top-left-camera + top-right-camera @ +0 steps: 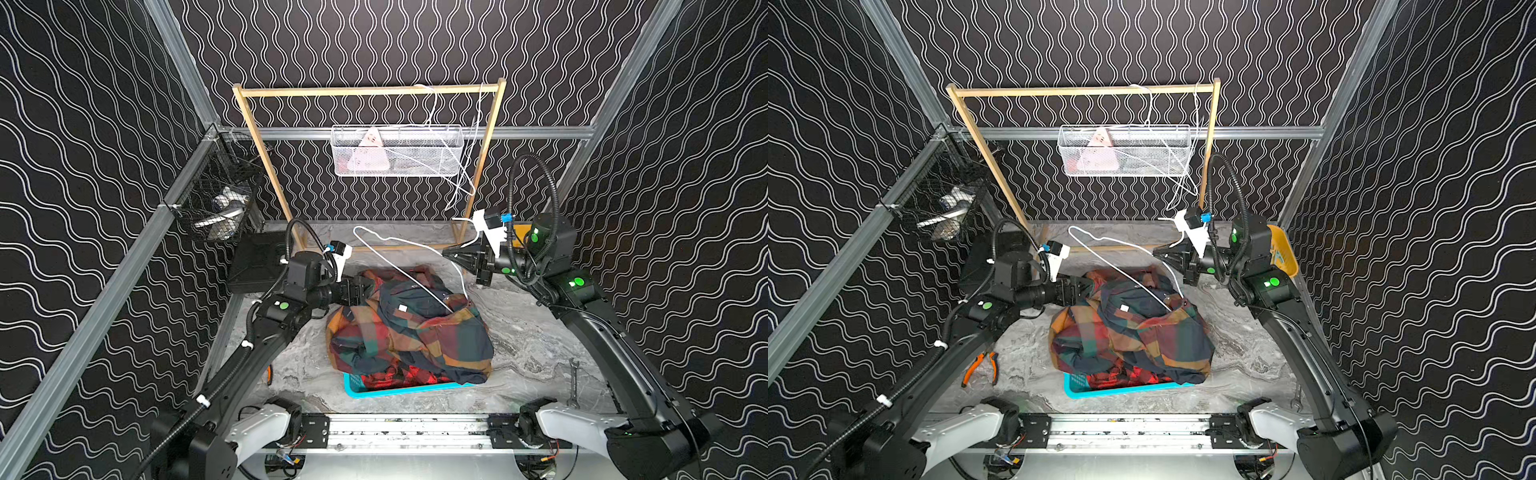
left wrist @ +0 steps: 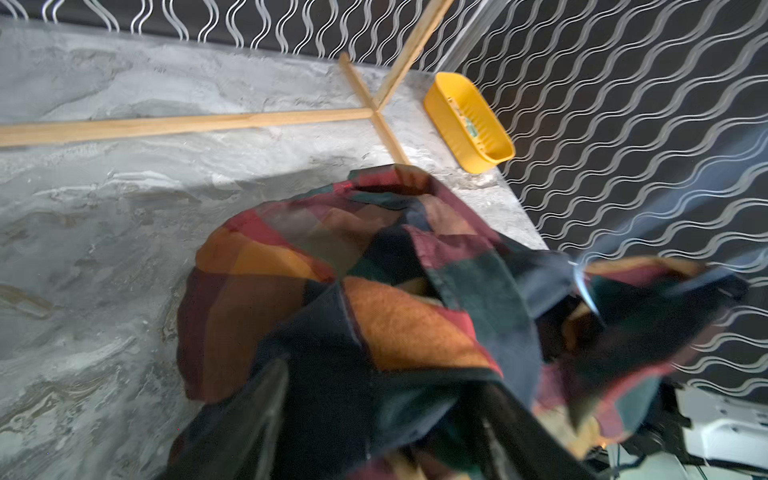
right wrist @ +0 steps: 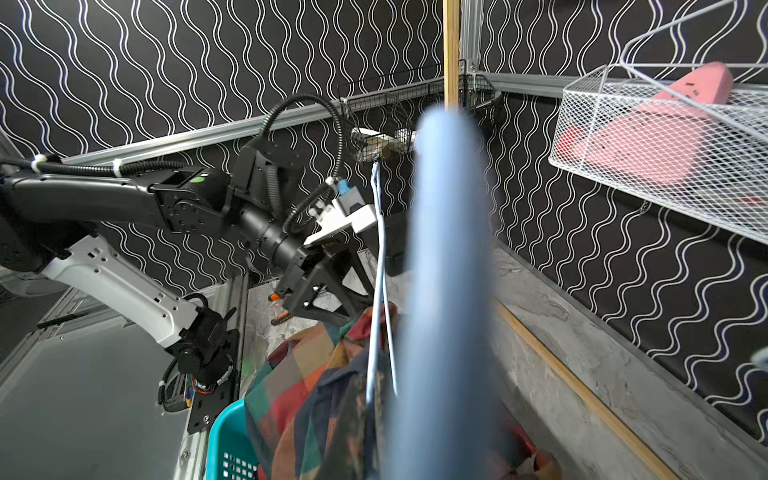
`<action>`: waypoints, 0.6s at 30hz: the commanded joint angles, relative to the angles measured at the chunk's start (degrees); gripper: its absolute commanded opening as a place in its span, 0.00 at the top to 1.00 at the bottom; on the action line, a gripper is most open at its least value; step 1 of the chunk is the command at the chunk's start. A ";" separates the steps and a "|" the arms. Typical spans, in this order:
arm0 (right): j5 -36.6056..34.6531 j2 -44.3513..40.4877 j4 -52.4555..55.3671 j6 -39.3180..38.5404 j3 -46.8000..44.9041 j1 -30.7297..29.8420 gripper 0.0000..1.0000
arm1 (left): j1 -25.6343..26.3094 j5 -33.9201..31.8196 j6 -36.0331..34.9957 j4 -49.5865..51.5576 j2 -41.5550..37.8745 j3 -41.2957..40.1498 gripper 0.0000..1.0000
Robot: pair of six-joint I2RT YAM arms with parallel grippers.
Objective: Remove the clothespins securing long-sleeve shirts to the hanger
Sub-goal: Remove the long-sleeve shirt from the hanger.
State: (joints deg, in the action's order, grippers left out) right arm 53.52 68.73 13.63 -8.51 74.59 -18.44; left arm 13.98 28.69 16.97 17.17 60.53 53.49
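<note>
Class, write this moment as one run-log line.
left gripper: open at plaid shirts | right gripper: shut on white hanger | plaid shirts: piled over teal basket

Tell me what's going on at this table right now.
Two robot arms are working over a heap of plaid button-up shirts lying across a teal plastic basket. The right gripper, jaws shut, holds a white wire hanger with one end buried in the top shirt. The left gripper has its jaws open around a fold at the heap's edge. No clothespins show.
</note>
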 commanded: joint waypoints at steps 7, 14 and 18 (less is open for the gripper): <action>12.99 0.71 -6.50 0.44 -3.13 5.03 1.00 | -9.58 21.07 5.62 -20.21 -2.90 2.77 0.03; 18.11 0.68 -1.72 -4.35 -2.38 3.01 1.00 | -10.20 29.63 12.41 -38.20 2.11 2.14 0.09; 19.03 1.71 -0.36 -5.38 -1.30 2.01 1.00 | -10.20 34.90 20.93 -53.76 4.74 0.99 0.18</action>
State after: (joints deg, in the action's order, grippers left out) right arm 69.87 69.95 11.77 -11.55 72.62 -15.97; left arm 3.86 57.19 30.24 -20.36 64.10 54.98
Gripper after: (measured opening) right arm 0.067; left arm 0.839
